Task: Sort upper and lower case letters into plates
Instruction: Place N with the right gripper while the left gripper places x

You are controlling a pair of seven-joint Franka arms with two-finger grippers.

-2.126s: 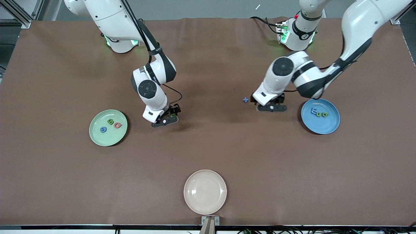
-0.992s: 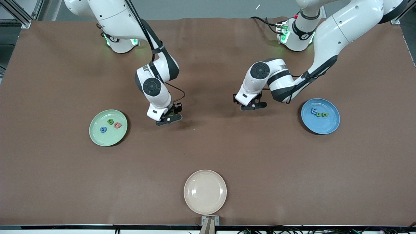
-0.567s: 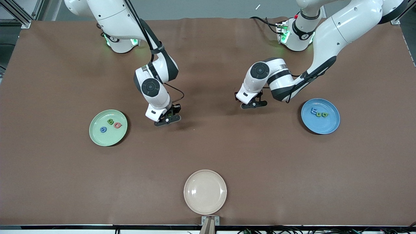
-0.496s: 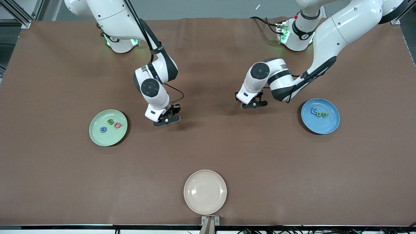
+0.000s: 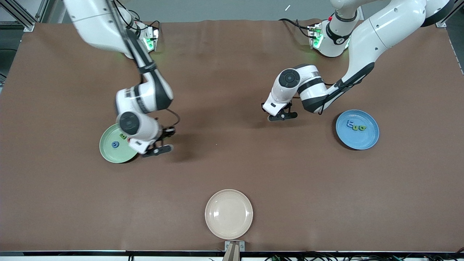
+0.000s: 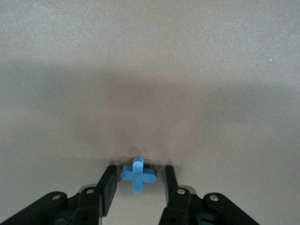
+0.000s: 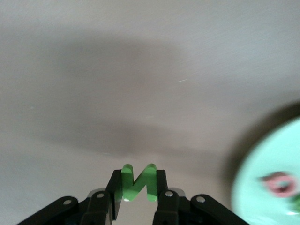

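Note:
My right gripper (image 5: 156,148) is shut on a green letter N (image 7: 138,183), over the table just beside the mint green plate (image 5: 108,154). That plate holds a blue letter (image 5: 115,144) and a green letter (image 5: 123,136). A pink letter (image 7: 281,183) shows on it in the right wrist view. My left gripper (image 5: 281,116) is low over the middle of the table, open around a blue cross-shaped piece (image 6: 138,174). Both fingers stand a little apart from it. The blue plate (image 5: 357,142) holds several letters (image 5: 355,126).
An empty cream-beige plate (image 5: 228,214) sits near the table's front edge, in the middle. The right arm's wrist covers part of the mint plate in the front view. The brown mat (image 5: 232,170) between the plates is bare but for the blue cross.
The right arm has swung from mid-table toward the mint plate with the green N in its grip. The left gripper has moved over and down to the cross and its fingers have narrowed.

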